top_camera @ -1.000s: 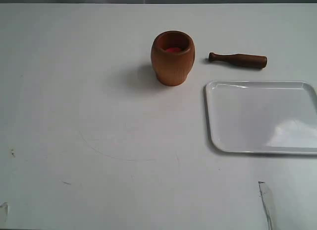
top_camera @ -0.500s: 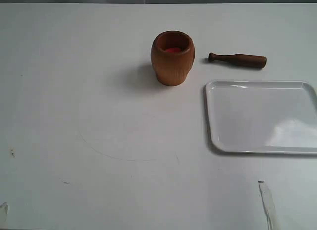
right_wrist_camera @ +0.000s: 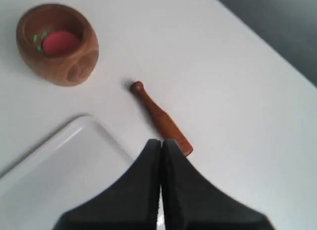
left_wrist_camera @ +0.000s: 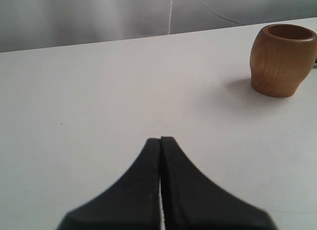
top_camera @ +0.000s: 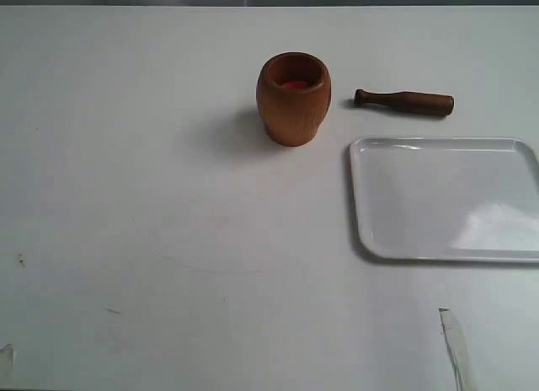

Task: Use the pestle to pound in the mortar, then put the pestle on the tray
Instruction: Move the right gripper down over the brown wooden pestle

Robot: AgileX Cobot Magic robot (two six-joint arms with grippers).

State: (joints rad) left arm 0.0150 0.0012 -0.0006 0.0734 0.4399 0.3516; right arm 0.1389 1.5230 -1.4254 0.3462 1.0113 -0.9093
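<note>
The light-brown wooden mortar (top_camera: pixel 293 98) stands upright on the white table, something red inside it (right_wrist_camera: pixel 59 42). To its right the dark reddish pestle (top_camera: pixel 404 102) lies flat on the table, knob end toward the mortar. The glossy white tray (top_camera: pixel 446 197) sits in front of the pestle. Neither gripper shows in the exterior view. My left gripper (left_wrist_camera: pixel 160 139) is shut and holds nothing, with the mortar (left_wrist_camera: pixel 283 60) well away from it. My right gripper (right_wrist_camera: pixel 161 141) is shut and holds nothing, held high above the table, well away from the pestle.
The white table (top_camera: pixel 126 197) reaches a dark far edge at the back. A thin pale strip (top_camera: pixel 453 345) lies near the front right, and small dark marks (top_camera: pixel 21 259) dot the front left.
</note>
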